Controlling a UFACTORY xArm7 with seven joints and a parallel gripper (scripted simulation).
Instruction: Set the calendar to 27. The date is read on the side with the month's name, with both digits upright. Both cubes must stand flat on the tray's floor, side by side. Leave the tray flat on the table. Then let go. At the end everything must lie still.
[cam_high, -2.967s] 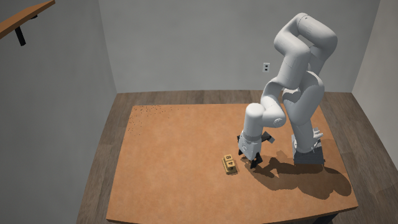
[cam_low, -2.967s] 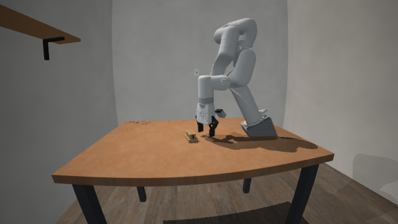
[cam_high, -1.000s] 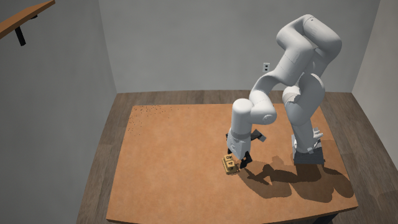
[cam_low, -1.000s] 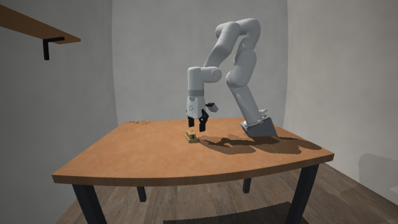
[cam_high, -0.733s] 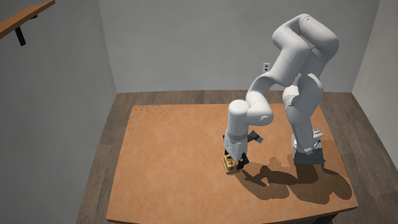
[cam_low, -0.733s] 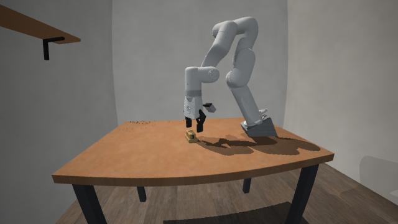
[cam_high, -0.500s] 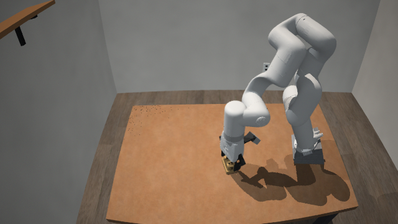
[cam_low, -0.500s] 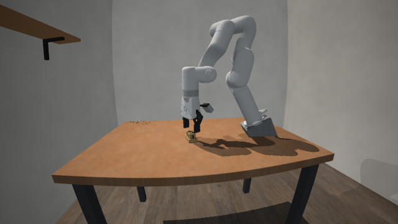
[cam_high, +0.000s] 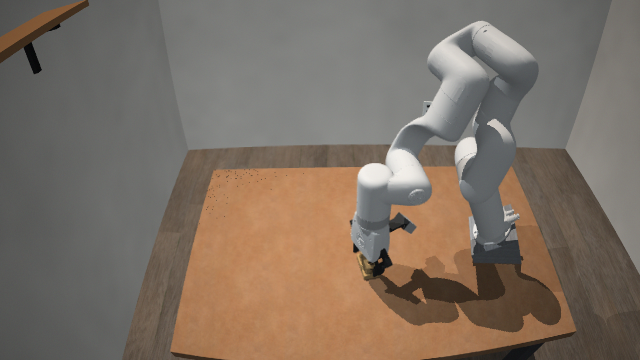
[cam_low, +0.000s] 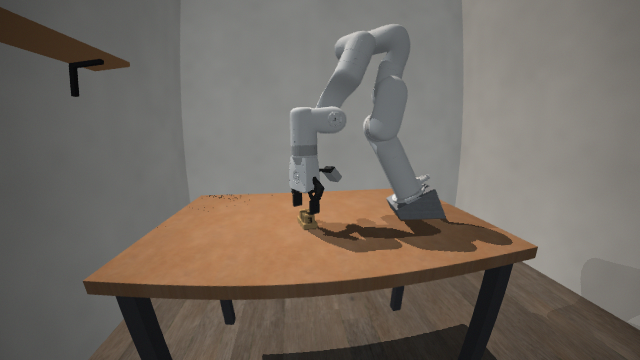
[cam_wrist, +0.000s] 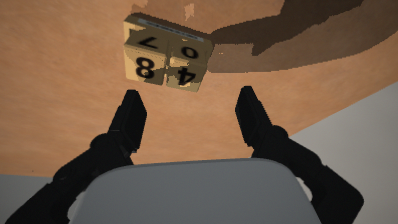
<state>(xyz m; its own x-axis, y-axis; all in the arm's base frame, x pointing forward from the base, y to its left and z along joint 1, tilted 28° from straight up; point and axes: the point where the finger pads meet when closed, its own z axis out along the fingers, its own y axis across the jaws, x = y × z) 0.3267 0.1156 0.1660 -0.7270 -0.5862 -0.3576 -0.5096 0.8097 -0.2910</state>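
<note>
The small wooden calendar (cam_high: 366, 270) (cam_low: 307, 220) stands on the table (cam_high: 275, 280) (cam_low: 225, 250). In the wrist view its two cubes sit side by side in the tray (cam_wrist: 165, 28). The left cube (cam_wrist: 146, 56) shows an 8 on top and a 7 on the side with the month's name. The right cube (cam_wrist: 188, 62) shows a 4 on top and a 0 on the side with the month's name. All these digits appear upside down from here. My gripper (cam_high: 373, 264) (cam_low: 306, 202) (cam_wrist: 191, 99) is open and empty, its fingers pointing down just above the calendar.
The arm's base (cam_high: 496, 252) (cam_low: 418, 208) stands on the table to the right of the calendar. A wall shelf (cam_high: 40, 22) (cam_low: 50, 45) hangs high at the left. The arm casts a dark shadow right of the calendar.
</note>
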